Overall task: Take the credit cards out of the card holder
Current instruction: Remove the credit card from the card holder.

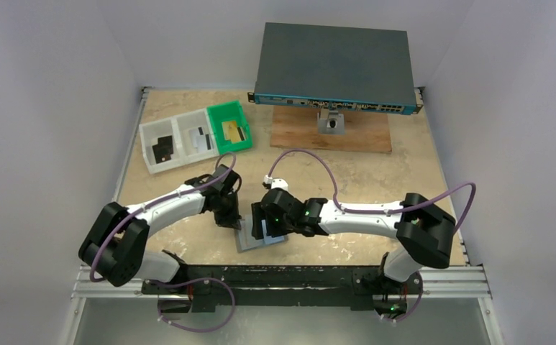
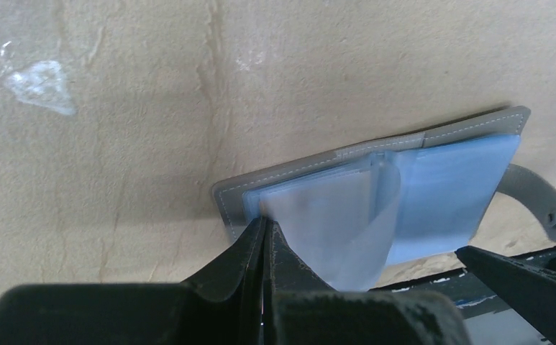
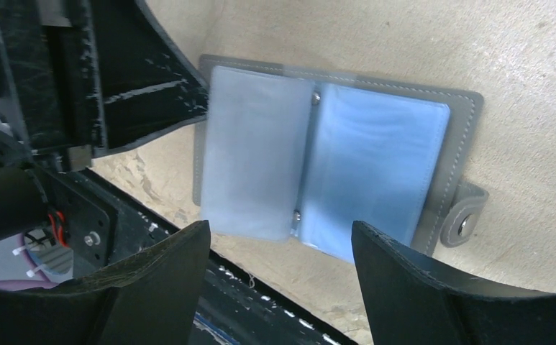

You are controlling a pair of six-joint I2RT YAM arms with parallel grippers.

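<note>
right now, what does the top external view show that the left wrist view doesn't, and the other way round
Only top external: the credit cards lying in the trays, and the grey box with ports on a wooden board.

Only left wrist: the left fingers closed together at a corner of the card holder, one clear pocket leaf curling upward, and the snap strap.

Both: the card holder lying open on the table.
</note>
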